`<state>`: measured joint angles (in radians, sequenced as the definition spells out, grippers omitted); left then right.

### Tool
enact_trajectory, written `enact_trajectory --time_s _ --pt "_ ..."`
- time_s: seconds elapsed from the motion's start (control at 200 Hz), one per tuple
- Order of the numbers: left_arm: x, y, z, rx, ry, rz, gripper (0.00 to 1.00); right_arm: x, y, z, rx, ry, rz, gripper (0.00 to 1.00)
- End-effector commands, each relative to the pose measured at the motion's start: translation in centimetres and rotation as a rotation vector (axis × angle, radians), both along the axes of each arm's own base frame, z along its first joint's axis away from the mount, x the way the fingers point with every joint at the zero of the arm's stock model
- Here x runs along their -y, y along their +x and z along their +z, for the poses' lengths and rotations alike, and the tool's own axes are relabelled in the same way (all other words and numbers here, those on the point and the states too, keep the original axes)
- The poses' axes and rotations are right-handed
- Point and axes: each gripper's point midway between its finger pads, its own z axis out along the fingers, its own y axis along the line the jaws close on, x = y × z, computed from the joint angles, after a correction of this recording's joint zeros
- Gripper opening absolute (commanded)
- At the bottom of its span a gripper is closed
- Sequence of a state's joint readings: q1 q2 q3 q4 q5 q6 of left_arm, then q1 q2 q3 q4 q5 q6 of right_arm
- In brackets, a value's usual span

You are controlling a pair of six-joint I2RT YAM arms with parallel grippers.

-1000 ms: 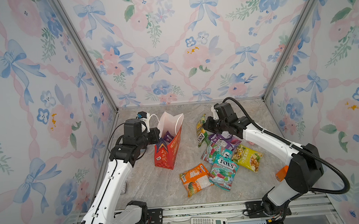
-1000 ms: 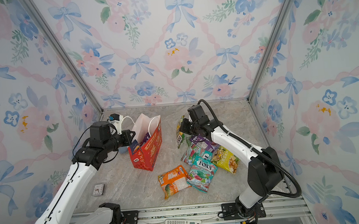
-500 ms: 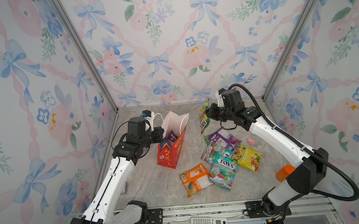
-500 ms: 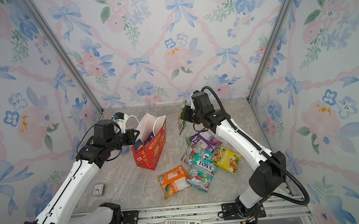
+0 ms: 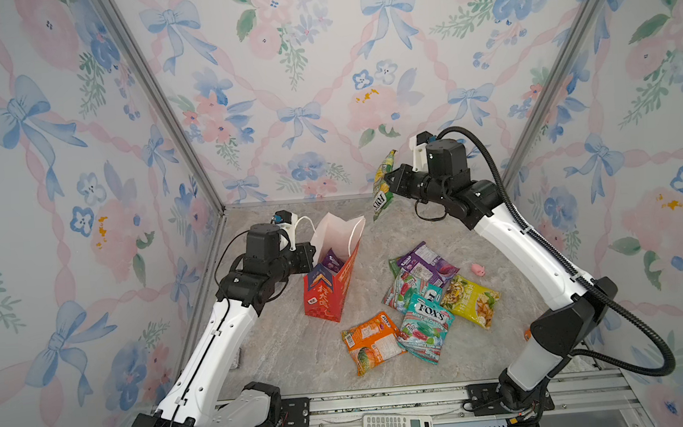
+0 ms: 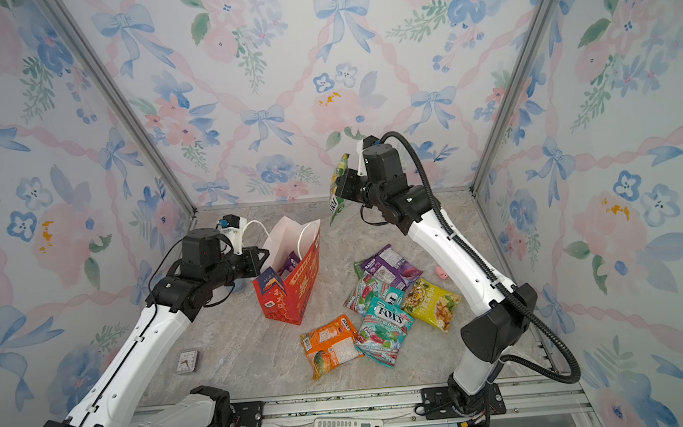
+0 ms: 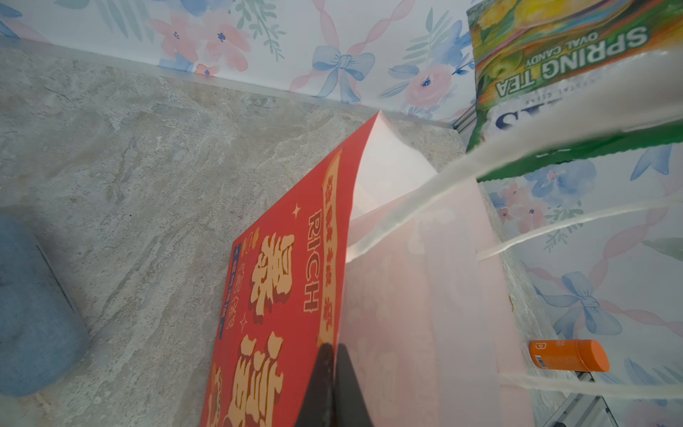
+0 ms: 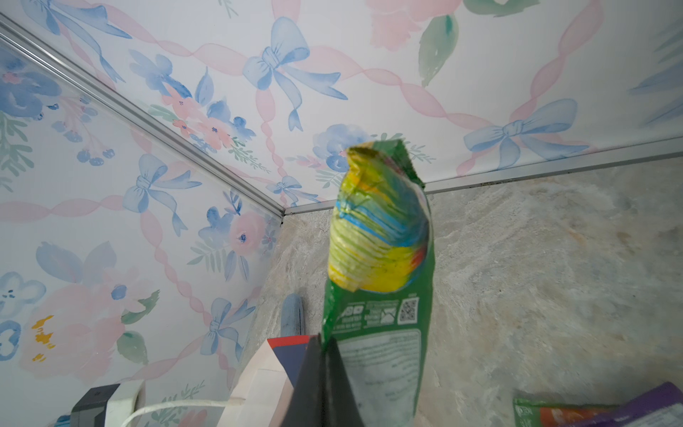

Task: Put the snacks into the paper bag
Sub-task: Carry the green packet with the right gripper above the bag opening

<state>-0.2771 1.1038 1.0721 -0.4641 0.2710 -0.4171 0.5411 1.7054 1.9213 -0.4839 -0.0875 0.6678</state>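
The left gripper (image 7: pixel 330 349) pinches the paper bag (image 5: pixel 329 294) wall so it stands open, left of the table's (image 5: pixel 293 360) middle. The right gripper (image 5: pixel 391 179) pinches a green packet (image 5: pixel 380 205) high near the back edge, probably for dropping in; other snacks (image 5: pixel 423 320) lie front-right.

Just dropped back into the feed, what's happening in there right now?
The left hand grips the rim of the red paper bag, whose mouth stands open. The right hand holds a green packet in the air near that mouth, not yet inside. A purple packet sits in the bag; several more packets lie on the table.
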Motion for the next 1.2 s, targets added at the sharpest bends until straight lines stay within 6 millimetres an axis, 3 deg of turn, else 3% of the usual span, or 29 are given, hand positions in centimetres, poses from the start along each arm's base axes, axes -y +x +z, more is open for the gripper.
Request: enact_trajectory --time_s 0.0,0.3,0.495,0.805,1.195 --pt "0.7 0.4 2.1 0.062 -0.036 -0.019 0.0 -1.3 0.2 2.6 0.076 -0.001 0.017 0.0" --pt "0.5 0.3 2.0 0.065 -0.027 -0.012 0.0 -4.9 0.4 5.8 0.169 0.0 0.057 0.0" --pt "0.4 0.2 1.8 0.067 -0.021 -0.006 0.0 -7.8 -0.8 7.2 0.21 -0.002 0.11 0.0" --pt "0.0 0.3 1.8 0.072 -0.009 0.011 0.0 -10.7 -3.6 7.1 0.206 -0.003 0.178 0.0" --pt "-0.2 0.2 1.7 0.076 -0.004 0.024 0.0 -11.0 -6.5 5.7 0.179 -0.031 0.212 0.0"
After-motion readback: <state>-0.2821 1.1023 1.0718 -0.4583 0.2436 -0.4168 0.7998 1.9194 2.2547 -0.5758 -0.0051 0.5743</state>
